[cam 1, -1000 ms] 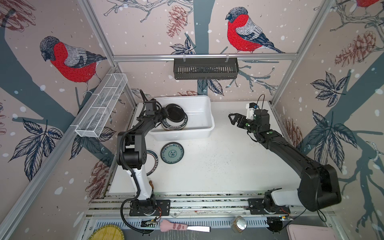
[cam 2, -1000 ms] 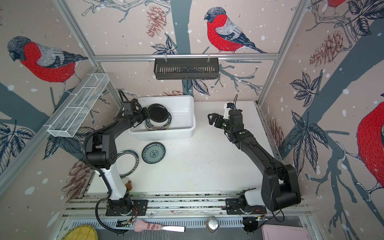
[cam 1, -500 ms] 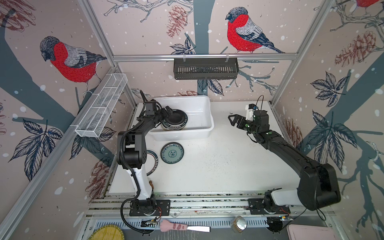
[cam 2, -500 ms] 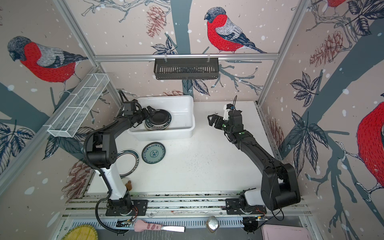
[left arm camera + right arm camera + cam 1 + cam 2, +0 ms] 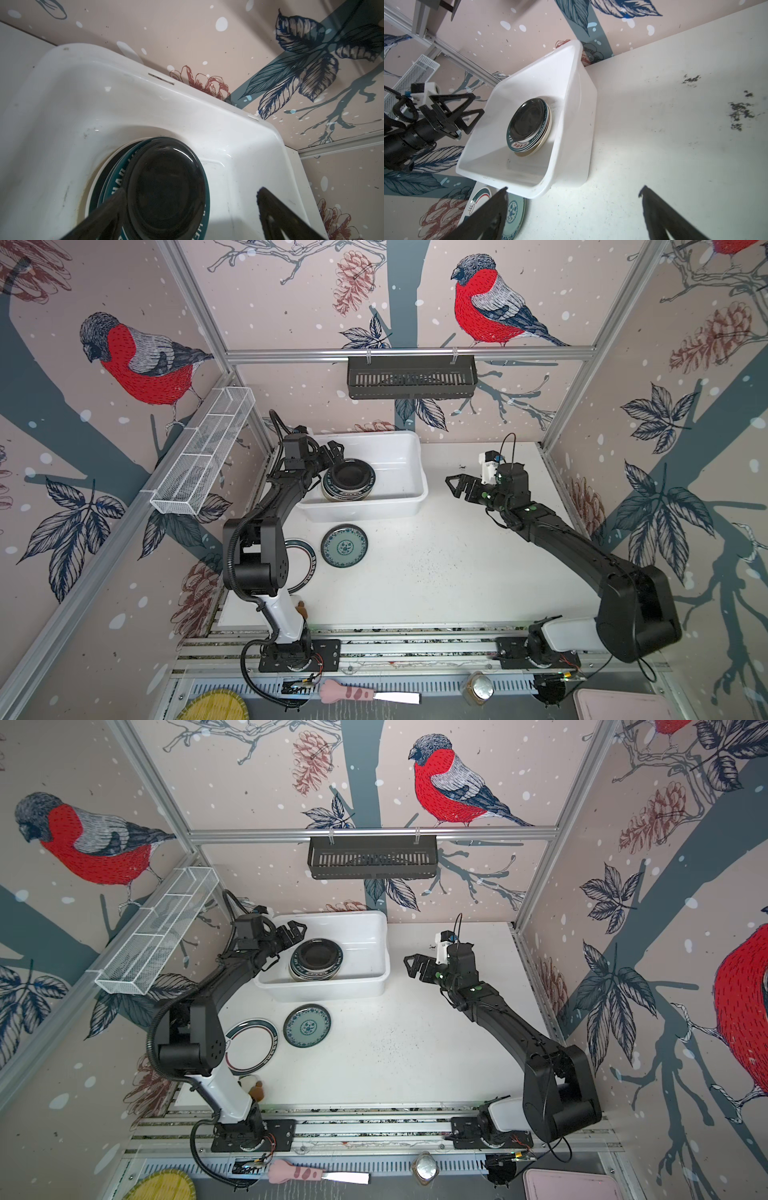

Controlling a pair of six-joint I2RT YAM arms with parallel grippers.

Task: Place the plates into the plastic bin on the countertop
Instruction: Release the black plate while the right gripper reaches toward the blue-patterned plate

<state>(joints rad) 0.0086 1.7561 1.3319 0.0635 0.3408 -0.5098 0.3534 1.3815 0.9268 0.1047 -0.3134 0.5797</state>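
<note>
Inside plastic bin [image 5: 397, 450], stacked plates [image 5: 348, 495], black plate [image 5: 348, 477] topmost

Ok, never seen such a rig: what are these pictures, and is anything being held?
Two black robot arms stand at the edge of a white countertop, each ending in two-pronged jaws. The two wide pictures come from two overhead cameras. The two close ones come from cameras on the arms' wrists, where the dark foreground prongs are that arm's own jaws. A white plastic bin holds a stack of plates, a black plate on top. A teal patterned plate and a white plate with a dark rim lie on the countertop outside it. The left arm has its jaws open over the bin; the right arm has them open in the air beside it. Neither holds anything.
</note>
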